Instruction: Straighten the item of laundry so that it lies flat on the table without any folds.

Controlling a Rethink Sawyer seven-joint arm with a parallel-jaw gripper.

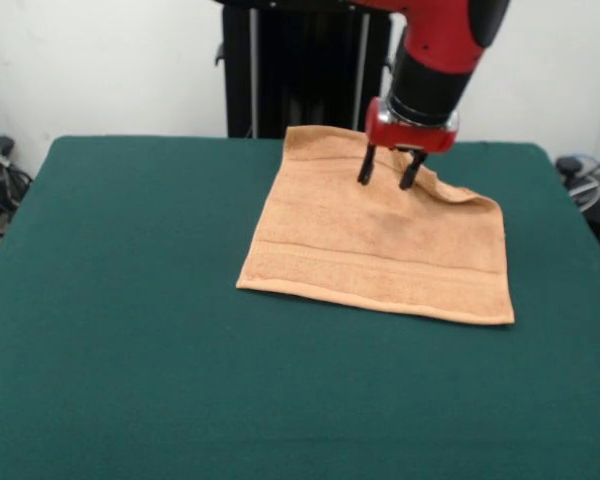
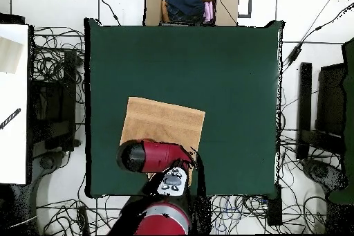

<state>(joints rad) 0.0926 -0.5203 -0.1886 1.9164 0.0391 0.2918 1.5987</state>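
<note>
The peach-orange towel (image 1: 380, 245) lies spread on the green table (image 1: 130, 300), towards the far side near the robot's base. It is mostly flat, with a border band along its near edge and a raised wrinkle at its far right edge. My gripper (image 1: 385, 183) points down over the towel's far part, with its two black fingers apart and their tips at or just above the cloth. In the overhead view the red arm (image 2: 148, 156) covers the gripper and the towel's (image 2: 166, 121) edge nearest the base. No white label shows.
The black pedestal (image 1: 300, 70) stands behind the table's far edge. In the overhead view a cardboard box of clothes (image 2: 190, 5) sits beyond the table's (image 2: 207, 67) top edge. Cables lie all round the table, and a white desk (image 2: 12, 102) stands at the left.
</note>
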